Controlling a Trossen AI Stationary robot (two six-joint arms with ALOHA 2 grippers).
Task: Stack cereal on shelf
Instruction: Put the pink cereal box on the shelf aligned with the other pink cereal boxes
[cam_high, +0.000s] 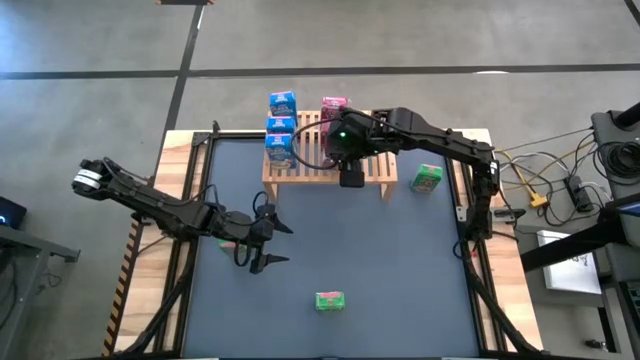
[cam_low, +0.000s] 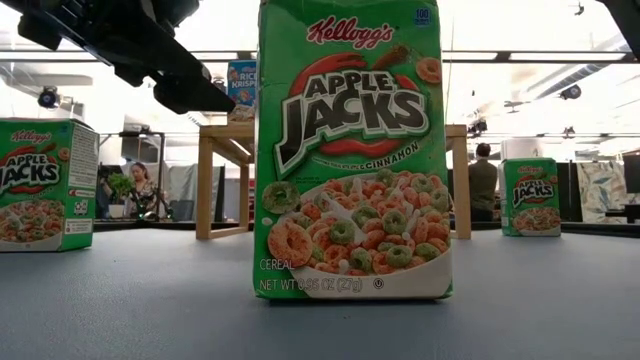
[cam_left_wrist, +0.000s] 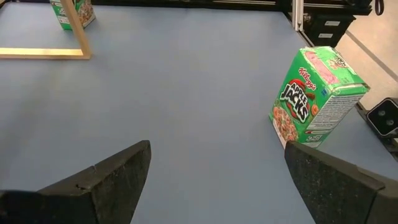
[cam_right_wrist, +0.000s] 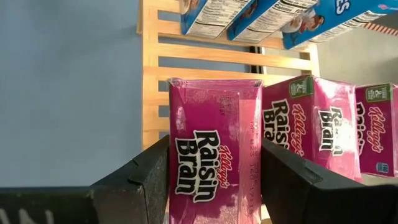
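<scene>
Your shelf (cam_high: 385, 168) carries three blue boxes (cam_high: 281, 127) and three pink boxes (cam_right_wrist: 323, 127); three green boxes (cam_high: 427, 179) sit on the table (cam_high: 400, 260); your right hand (cam_right_wrist: 214, 174) loosely brackets one pink box (cam_right_wrist: 214, 149); left hand (cam_high: 268, 243) gapes empty.

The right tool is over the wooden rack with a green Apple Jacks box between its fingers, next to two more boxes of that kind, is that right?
Not quite. The box between the right tool's fingers is a magenta Raisin Bran box, not a green Apple Jacks one. The right wrist view shows it over the wooden rack, with two more Raisin Bran boxes beside it.
</scene>
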